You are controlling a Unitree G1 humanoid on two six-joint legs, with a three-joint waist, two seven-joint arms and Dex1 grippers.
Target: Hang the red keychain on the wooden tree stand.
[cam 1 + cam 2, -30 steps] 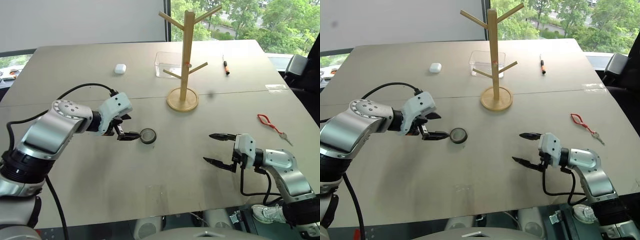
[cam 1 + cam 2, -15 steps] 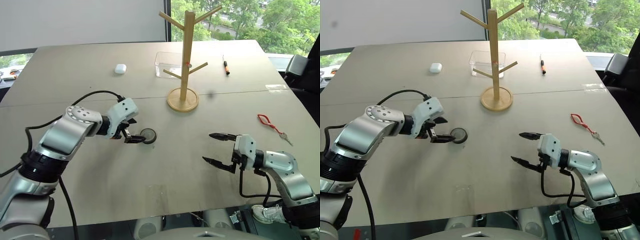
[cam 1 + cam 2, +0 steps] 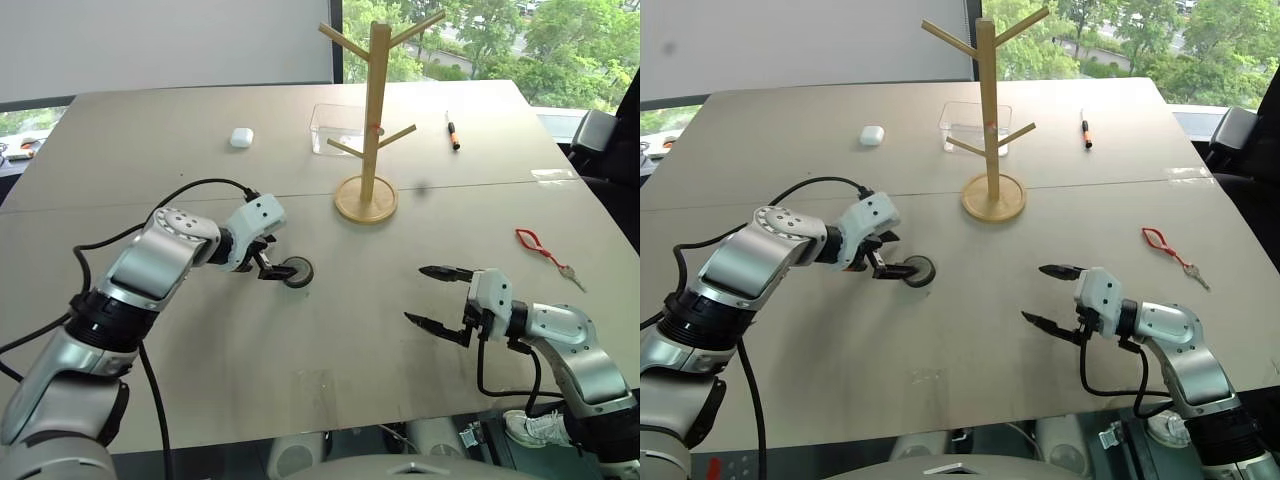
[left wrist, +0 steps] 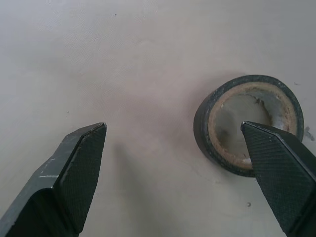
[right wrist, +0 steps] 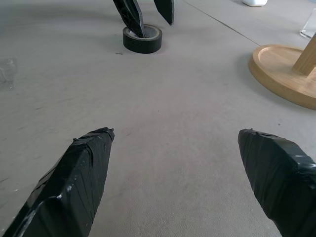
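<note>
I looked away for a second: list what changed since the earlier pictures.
The left claw, open, has moved right and down to the black tape roll, one finger over its hole. Nothing grasped. The right claw, red keychain and wooden tree stand stayed put.

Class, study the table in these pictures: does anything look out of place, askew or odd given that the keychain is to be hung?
Nothing is spilled or damaged. One oddity: the open left gripper is at the black tape roll, while the red keychain lies untouched far right of the upright wooden tree stand.
</note>
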